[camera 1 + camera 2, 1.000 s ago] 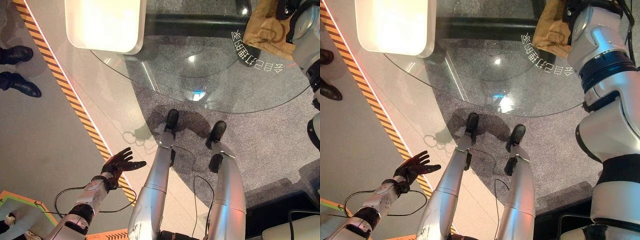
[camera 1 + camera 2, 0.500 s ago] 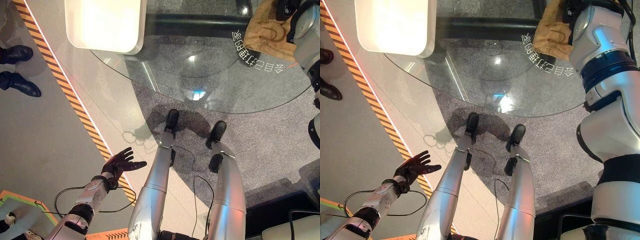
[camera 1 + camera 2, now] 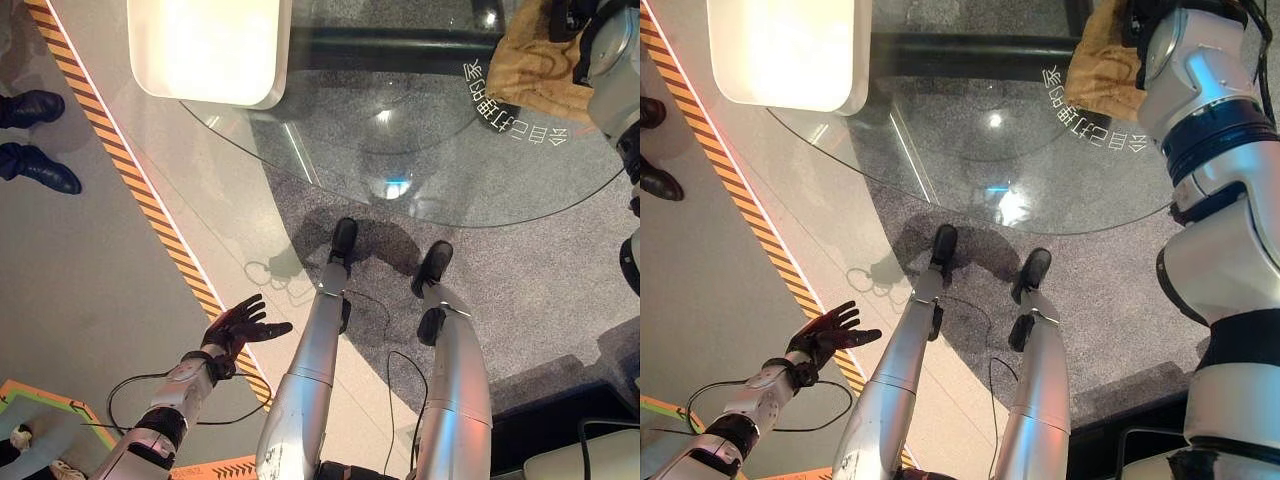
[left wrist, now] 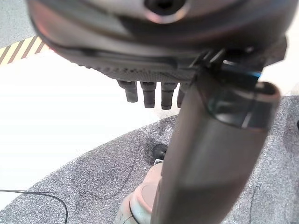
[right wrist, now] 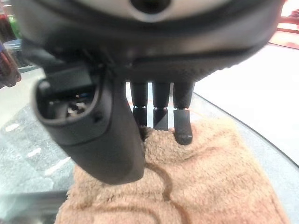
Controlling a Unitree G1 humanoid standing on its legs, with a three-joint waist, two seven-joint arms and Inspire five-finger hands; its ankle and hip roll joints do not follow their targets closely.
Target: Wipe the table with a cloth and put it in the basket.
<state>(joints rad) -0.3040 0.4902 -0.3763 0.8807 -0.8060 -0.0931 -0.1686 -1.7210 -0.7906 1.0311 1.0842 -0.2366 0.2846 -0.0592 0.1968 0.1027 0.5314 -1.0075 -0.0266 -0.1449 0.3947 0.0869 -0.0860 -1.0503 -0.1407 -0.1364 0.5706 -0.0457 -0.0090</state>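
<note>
In the right wrist view, the fingers [image 5: 183, 122] of the right hand [image 5: 154, 56] are seen held straight, their tips pressed down flat onto the tan cloth [image 5: 205, 182], with nothing gripped. The cloth is rumpled and lies at the far right of the round glass table [image 3: 420, 150], near its rim. From the head views that hand is largely hidden behind the right arm, and only the cloth [image 3: 1102, 68] is made out beside it.

The left hand [image 3: 240, 325] is seen at about table height, well apart from the table, its fingers spread and nothing held; its own wrist view shows the fingers [image 4: 149, 93] straight above pale floor, beside grey carpet.

A white basket [image 3: 205, 50] is set at the table's far left edge. A striped floor tape [image 3: 130, 175] and a person's dark shoes [image 3: 35, 135] are seen beyond.
</note>
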